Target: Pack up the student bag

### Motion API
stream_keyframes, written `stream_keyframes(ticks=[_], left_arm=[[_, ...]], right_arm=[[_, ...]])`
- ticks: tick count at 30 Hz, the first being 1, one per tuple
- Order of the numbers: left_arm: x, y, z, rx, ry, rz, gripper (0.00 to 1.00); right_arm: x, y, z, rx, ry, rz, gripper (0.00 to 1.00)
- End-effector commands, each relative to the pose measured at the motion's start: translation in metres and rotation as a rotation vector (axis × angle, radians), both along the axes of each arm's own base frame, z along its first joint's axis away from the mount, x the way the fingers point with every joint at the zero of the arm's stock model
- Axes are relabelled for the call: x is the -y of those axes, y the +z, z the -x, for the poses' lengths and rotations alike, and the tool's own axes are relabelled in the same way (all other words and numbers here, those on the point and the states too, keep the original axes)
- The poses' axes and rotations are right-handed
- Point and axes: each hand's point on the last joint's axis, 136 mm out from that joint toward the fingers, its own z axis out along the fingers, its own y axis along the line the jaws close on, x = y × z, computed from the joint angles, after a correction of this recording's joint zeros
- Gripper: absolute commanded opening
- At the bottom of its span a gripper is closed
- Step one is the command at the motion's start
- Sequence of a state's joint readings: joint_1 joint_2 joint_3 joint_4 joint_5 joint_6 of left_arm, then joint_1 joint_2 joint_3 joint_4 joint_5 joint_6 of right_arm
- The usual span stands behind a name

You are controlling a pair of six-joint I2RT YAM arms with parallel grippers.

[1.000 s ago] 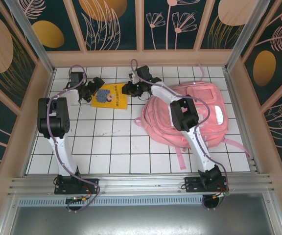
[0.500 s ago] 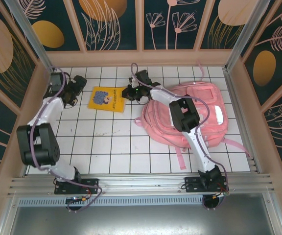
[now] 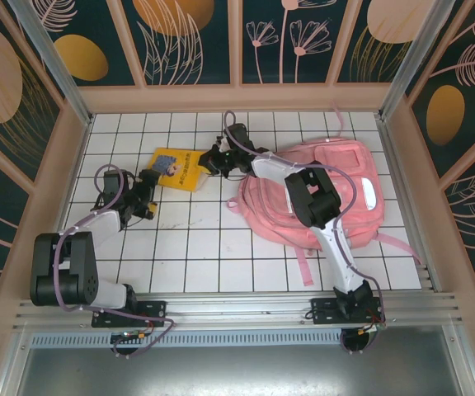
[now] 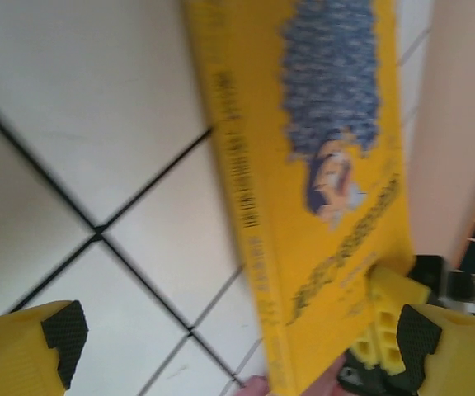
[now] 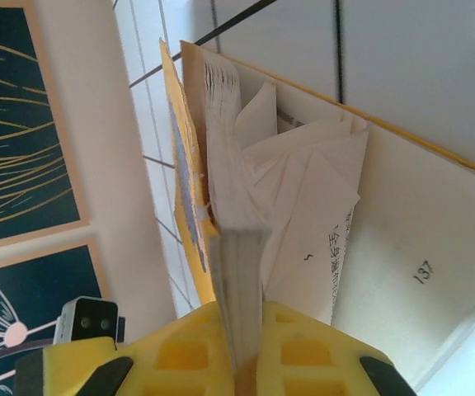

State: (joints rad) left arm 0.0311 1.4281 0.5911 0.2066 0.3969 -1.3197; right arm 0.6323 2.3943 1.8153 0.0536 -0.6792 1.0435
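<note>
My matte pink bag lies flat, top toward the far wall (straps trailing near), my right gripper pinches the book, my left gripper gapes empty.

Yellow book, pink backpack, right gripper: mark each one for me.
yellow book (image 3: 177, 167), top view, middle of its cover.
pink backpack (image 3: 351, 169), top view, on its pink front panel.
right gripper (image 3: 210, 162), top view, between its fingertips, shut on the book's edge.

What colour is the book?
The book is yellow; the left wrist view shows it best.
</note>
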Motion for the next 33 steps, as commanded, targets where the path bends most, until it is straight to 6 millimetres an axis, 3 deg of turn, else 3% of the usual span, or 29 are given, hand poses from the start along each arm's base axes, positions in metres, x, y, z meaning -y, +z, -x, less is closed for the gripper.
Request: stream_keyframes(ticks=[1, 10, 18, 23, 33], left_arm=[[0.008, 0.011, -0.016, 0.084, 0.015, 0.082, 0.96], [0.009, -0.008, -0.019, 0.077, 0.038, 0.114, 0.89], [0.015, 0.001, -0.041, 0.157, 0.049, 0.161, 0.69], [0.015, 0.009, -0.042, 0.192, 0.056, 0.151, 0.49], [0.019, 0.001, -0.04, 0.2, 0.021, 0.149, 0.1]], right_arm=[[-0.017, 0.053, 0.018, 0.03, 0.036, -0.096, 0.06], [-0.016, 0.059, 0.029, 0.01, 0.023, -0.129, 0.06], [-0.016, 0.051, 0.042, -0.024, 0.012, -0.135, 0.06], [-0.015, 0.041, 0.046, -0.046, -0.005, -0.128, 0.06], [-0.014, 0.037, 0.05, -0.031, 0.003, -0.096, 0.12]])
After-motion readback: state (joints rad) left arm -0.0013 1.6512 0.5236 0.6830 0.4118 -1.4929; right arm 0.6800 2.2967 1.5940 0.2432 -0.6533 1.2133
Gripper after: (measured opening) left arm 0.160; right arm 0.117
